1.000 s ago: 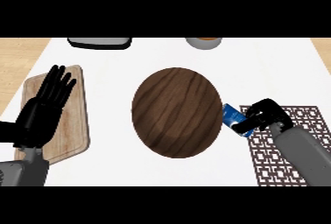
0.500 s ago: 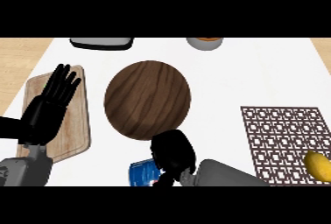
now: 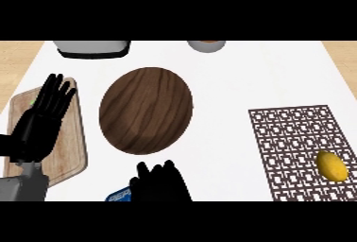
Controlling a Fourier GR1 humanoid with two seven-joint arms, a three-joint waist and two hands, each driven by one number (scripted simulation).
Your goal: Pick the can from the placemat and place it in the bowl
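— Where to look for the can (image 3: 120, 194)?
— Down at the view's lower edge, clasped in the curled right hand (image 3: 162, 183) and mostly hidden. Just short of the wooden bowl (image 3: 146, 116), well apart from the placemat (image 3: 293, 137).
— And on the placemat?
— A lemon (image 3: 333, 165).
— As for the left hand (image 3: 38, 127)?
— Resting open, fingers up, over the cutting board (image 3: 73, 160) on the white surface (image 3: 237, 80).

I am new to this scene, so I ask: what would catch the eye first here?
The large dark wooden bowl in the centre. Next, the yellow fruit on the patterned placemat at right, and the black right hand beside a blue can at the lower edge.
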